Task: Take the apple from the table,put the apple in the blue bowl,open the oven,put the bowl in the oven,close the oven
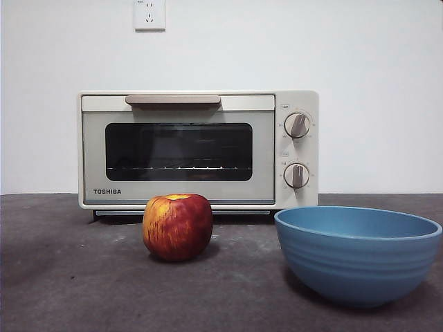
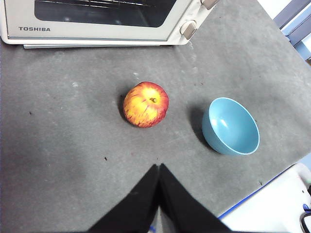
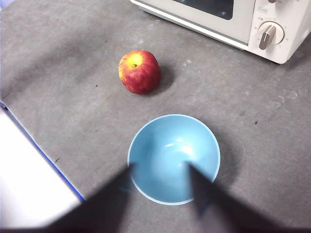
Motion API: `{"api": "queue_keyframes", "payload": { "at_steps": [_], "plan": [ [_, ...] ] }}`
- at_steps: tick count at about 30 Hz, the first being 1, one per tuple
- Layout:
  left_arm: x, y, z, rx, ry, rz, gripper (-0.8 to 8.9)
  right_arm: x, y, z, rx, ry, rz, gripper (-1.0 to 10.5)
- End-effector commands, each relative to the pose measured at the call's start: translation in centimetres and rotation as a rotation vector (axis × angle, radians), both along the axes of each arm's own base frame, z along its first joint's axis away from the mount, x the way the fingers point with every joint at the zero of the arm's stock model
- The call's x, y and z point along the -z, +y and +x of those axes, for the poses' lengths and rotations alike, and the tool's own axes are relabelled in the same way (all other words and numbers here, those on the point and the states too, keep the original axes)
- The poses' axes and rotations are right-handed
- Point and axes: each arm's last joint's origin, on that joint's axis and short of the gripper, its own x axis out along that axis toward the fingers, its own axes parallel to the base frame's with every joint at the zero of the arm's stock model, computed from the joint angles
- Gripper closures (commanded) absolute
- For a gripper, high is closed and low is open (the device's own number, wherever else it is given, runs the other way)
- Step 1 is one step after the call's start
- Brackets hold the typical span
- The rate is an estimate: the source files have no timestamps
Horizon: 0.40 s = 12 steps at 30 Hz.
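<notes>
Waiting on the table [image 1: 62, 277], the apple [image 1: 177, 226] stands upright on its own, in front of the oven [image 1: 198, 149] and beside the bowl [image 1: 357, 253] — near it but not touching. The bowl is empty; the right wrist view shows only its bare blue inside. The oven door [image 1: 178, 152] is shut, the rack visible through the dark glass, the bar handle [image 1: 173, 101] untouched at the top.

Neither arm shows in the front view, so both sit high and back. The left gripper [image 2: 159, 167] hangs above the table short of the apple, its jaws pressed together with no gap at the tips and nothing between them. The right gripper [image 3: 159, 167] hovers over the near rim of the bowl with its jaws spread apart, holding nothing; the bowl's rim shows between them, though they look to be well above it rather than around it.

As a judgement, nothing of the task is done yet — every step is left: lifting the apple, dropping it in the bowl, pulling the door down, setting the bowl on the rack, closing up. The left gripper seems the likelier one for the apple, since it faces it squarely, but it would have to part its jaws wide first; the apple is round and smooth, and a grip off its middle could let it roll away toward the oven.
</notes>
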Motion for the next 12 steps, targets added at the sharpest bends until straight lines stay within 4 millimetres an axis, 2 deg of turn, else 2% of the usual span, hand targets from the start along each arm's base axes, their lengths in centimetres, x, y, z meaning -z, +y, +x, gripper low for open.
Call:
{"api": "queue_keyframes", "payload": {
  "at_steps": [1, 7, 12],
  "plan": [
    [-0.6, 0.0, 0.0, 0.012, -0.033, 0.005, 8.06, -0.5, 0.1, 0.1, 0.03, 0.011, 0.02, 4.3],
    [-0.6, 0.0, 0.0, 0.012, -0.033, 0.005, 8.06, -0.1, 0.7, 1.4, 0.036, 0.063, 0.017, 4.3],
    [-0.6, 0.0, 0.0, 0.012, -0.036, 0.004, 8.06, 0.3, 2.4, 3.3, -0.006, 0.095, 0.043, 4.3]
  ]
}}
